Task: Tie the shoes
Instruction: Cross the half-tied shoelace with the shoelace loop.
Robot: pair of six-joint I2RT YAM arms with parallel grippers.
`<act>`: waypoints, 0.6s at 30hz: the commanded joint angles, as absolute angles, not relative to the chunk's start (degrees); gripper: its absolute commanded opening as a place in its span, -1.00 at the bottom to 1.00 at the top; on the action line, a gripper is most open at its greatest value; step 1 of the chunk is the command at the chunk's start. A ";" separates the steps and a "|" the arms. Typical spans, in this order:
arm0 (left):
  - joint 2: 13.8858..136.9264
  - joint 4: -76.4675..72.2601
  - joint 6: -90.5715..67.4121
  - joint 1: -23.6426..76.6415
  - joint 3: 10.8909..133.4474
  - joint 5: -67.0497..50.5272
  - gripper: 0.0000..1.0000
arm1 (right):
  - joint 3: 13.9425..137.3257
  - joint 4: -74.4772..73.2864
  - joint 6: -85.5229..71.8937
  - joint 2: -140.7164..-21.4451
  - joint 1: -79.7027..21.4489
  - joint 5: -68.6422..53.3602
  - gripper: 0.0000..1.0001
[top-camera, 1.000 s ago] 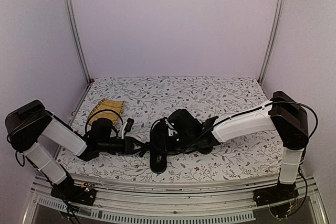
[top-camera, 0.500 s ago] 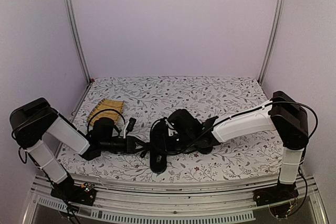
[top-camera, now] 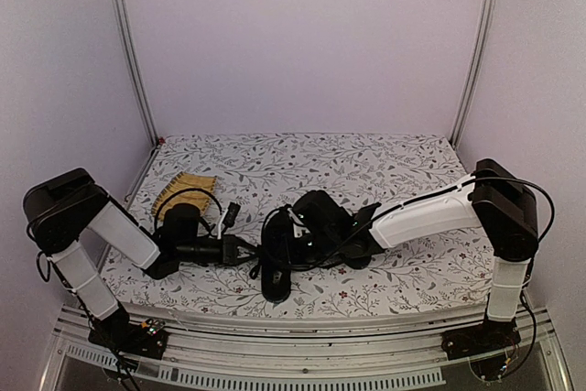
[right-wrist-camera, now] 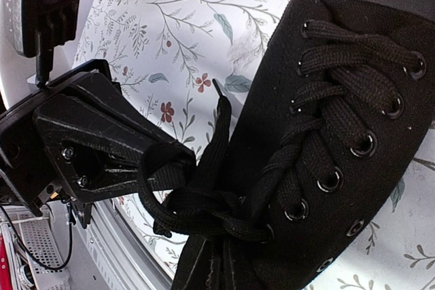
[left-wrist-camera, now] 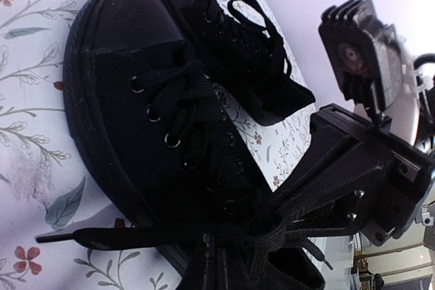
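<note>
Left tool (right-wrist-camera: 173, 162) and right tool (left-wrist-camera: 273, 214) tips lost among shoe's (left-wrist-camera: 129, 86) black laces (left-wrist-camera: 194, 123).

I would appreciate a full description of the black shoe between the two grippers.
The shoe is a black low-top in canvas-like cloth, with a rounded toe cap, metal eyelets and flat black laces crossed up its front. It lies on the floral cloth beside its twin. The left gripper and right gripper pinch the laces at a loose knot.
</note>
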State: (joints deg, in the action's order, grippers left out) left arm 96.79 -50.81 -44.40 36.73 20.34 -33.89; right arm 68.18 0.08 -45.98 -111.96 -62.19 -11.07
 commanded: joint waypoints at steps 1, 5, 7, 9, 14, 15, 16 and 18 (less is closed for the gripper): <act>95.44 -53.04 -44.29 36.21 20.49 -33.08 -1.00 | 67.30 -1.17 -44.93 -108.88 -62.05 -10.29 -0.96; 92.94 -49.41 -42.57 36.42 21.15 -31.87 -1.00 | 66.01 -1.21 -43.95 -106.86 -62.06 -9.39 -0.96; 91.30 -47.18 -41.72 36.58 21.38 -30.62 -1.00 | 65.77 -1.36 -43.49 -106.19 -62.13 -9.05 -0.96; 89.35 -44.51 -40.52 36.65 21.68 -29.51 -1.00 | 65.65 -1.40 -43.11 -105.65 -62.30 -8.76 -0.96; 88.83 -41.32 -39.29 36.93 22.75 -29.75 -1.00 | 66.14 -0.52 -41.83 -105.59 -62.66 -8.73 -0.96; 88.93 -41.13 -39.24 37.18 22.83 -29.72 -1.00 | 66.36 -0.38 -41.63 -105.71 -62.67 -8.76 -0.96; 88.94 -40.91 -39.08 37.39 22.89 -29.59 -1.00 | 66.62 -0.18 -41.30 -105.85 -62.73 -8.77 -0.96; 88.86 -40.22 -38.88 37.62 23.07 -29.39 -1.00 | 67.28 -0.02 -40.65 -106.23 -62.79 -8.83 -0.96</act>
State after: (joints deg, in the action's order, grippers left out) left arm 89.45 -43.24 -40.66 37.04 22.11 -30.20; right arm 66.61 -0.86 -42.65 -107.20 -62.37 -9.54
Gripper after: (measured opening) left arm 0.003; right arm 0.022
